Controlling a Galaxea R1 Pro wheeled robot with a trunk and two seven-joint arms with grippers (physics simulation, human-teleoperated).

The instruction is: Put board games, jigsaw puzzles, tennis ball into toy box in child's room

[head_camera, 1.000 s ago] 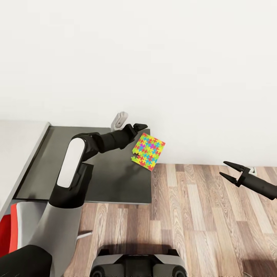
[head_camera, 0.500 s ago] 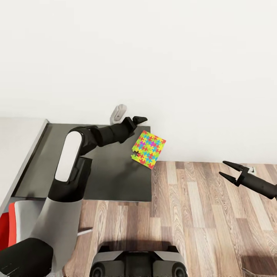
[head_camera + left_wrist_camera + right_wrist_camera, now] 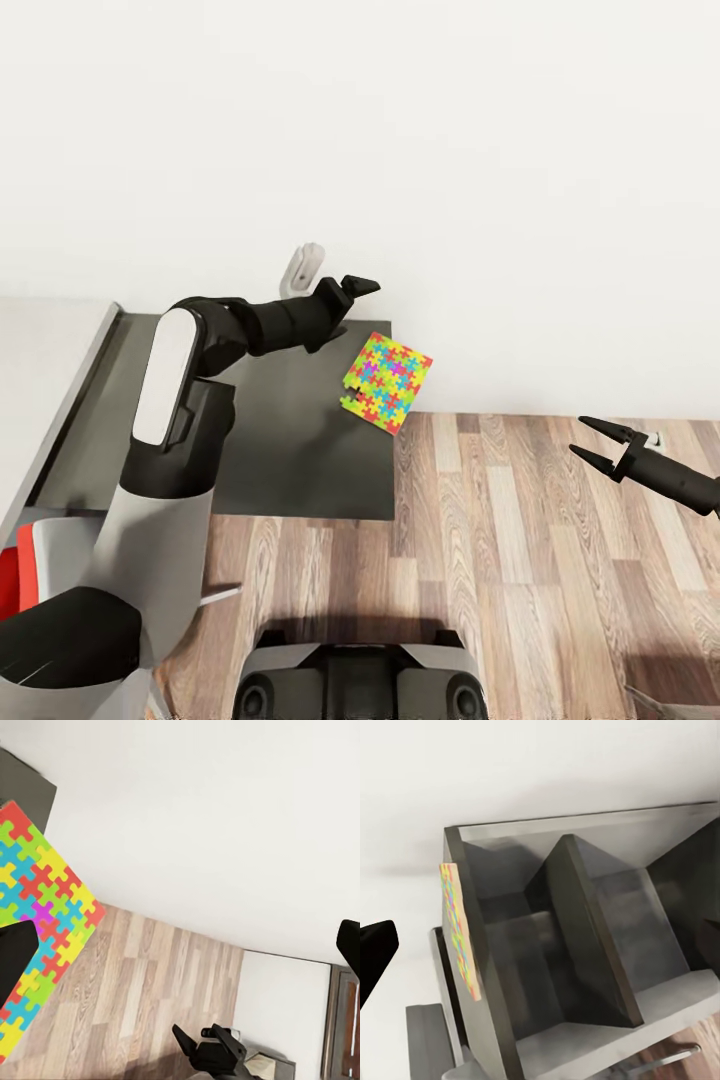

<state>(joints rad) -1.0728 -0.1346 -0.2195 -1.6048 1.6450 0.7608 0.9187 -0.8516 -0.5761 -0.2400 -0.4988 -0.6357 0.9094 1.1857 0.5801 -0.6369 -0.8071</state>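
Surroundings first: we note a dark grey table (image 3: 290, 440) against a white wall (image 3: 450, 150), wood-plank floor (image 3: 520, 540) to its right, and a small pale grey part of our left arm at its wrist. At the near left of the head view we record a red and grey object (image 3: 25, 570), partly hidden by our left arm (image 3: 170, 400), so we cannot tell what it is. From the right wrist view we catalogue the table's underside as dark open compartments (image 3: 585, 945) split by a slanting divider; what they hold, we cannot tell. One jigsaw puzzle (image 3: 386, 384), a thin multicolour square, lies at the table's far right corner, overhanging the edge; the same puzzle shows edge-on against the table's side in the right wrist view. Our left gripper (image 3: 358, 286) hangs above the table just beside the puzzle, apart from it, fingers spread with nothing between them. Our right gripper (image 3: 592, 443) is well apart, over the floor, its two prongs parted and unloaded.
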